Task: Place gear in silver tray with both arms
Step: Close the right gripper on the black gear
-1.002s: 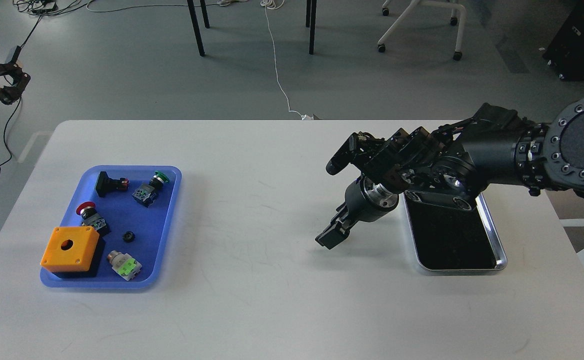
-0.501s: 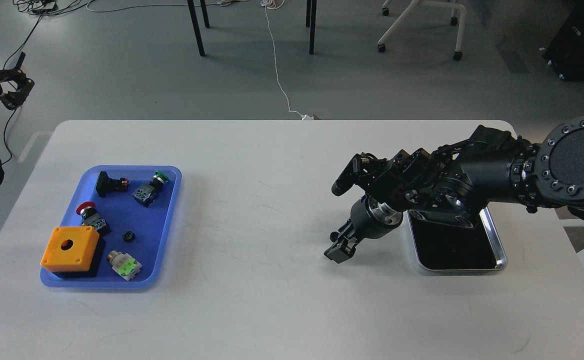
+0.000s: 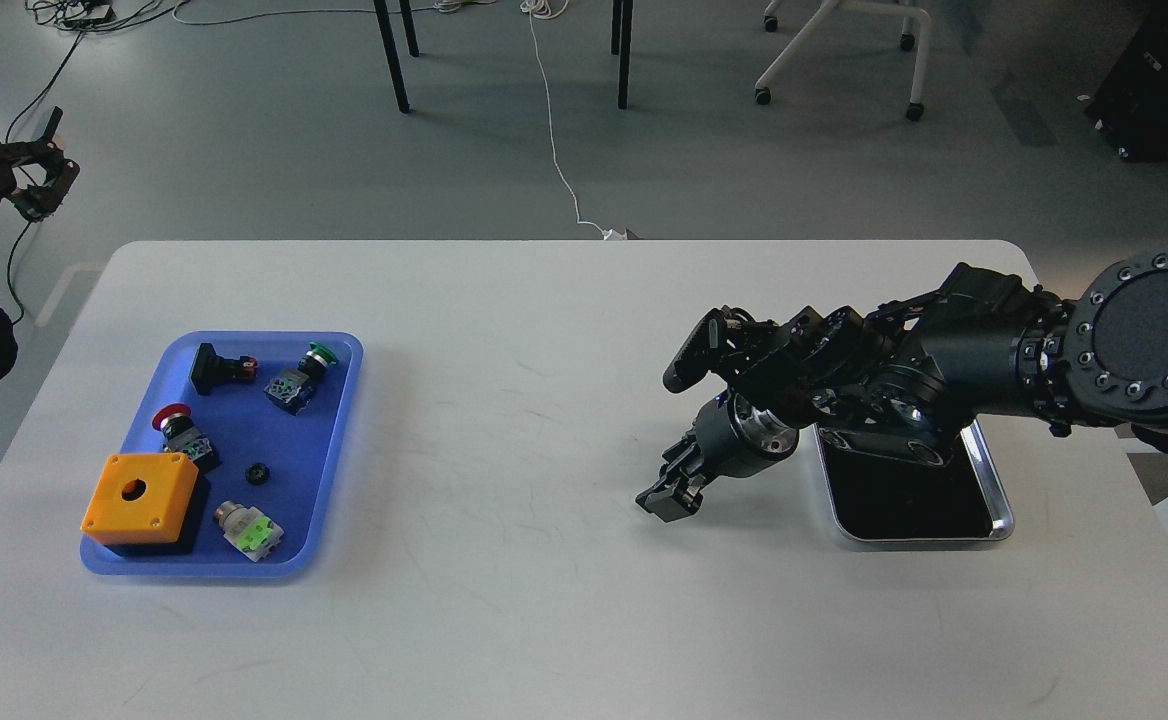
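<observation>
The gear [image 3: 259, 472] is a small black toothed ring lying in the blue plastic tray [image 3: 339, 450] at the left. The silver tray [image 3: 996, 500] sits at the right, its far end hidden by my right arm. My right gripper [image 3: 666, 497] hangs low over bare table to the left of the silver tray, pointing down and left. It is dark, I cannot tell its fingers apart, and nothing shows in it. My left gripper [image 3: 47, 172] is beyond the table's far left corner, fingers spread, empty.
The blue tray also holds an orange box [image 3: 139, 497], a red-capped button [image 3: 176, 425], a green-capped button [image 3: 302, 375], a black switch part [image 3: 219, 367] and a green-marked switch [image 3: 249, 530]. Table legs and a chair base stand behind the white table [image 3: 504, 400].
My right arm has sunk lower over the silver tray, and its gripper dipped toward the table and edged back left. My left gripper has drifted right and down.
</observation>
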Available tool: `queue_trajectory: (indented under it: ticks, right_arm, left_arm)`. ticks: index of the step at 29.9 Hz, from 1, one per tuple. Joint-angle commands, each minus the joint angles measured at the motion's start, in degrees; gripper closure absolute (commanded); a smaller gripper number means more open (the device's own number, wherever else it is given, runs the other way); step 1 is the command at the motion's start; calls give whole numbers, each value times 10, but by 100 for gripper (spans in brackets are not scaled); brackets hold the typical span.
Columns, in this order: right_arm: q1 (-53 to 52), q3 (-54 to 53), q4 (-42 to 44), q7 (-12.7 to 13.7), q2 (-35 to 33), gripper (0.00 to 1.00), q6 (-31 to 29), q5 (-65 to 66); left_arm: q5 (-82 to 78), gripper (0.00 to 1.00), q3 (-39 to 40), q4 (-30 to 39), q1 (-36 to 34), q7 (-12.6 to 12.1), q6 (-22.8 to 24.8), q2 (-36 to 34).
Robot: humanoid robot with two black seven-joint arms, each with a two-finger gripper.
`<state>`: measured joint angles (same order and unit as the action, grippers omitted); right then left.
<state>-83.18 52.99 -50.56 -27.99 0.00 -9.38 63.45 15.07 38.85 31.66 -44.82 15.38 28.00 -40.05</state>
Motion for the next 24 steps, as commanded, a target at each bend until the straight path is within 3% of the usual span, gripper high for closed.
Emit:
queue_trajectory:
  ticks: [1,15,19,24]
  right_arm:
    - [1,0,10,0,0,44,1,0]
    - [6,1,10,0,0,56,-1,3]
    - [5,2,10,0,0,71,-5,4]
    - [3,4,8,0,0,80,-6,12]
  left_arm:
    - [1,2,-1,0,1,0,0,1]
    - [1,2,-1,0,4,0,0,1]
    - [1,2,-1,0,4,0,0,1]
    - [1,2,0,-1,4,0,0,0]
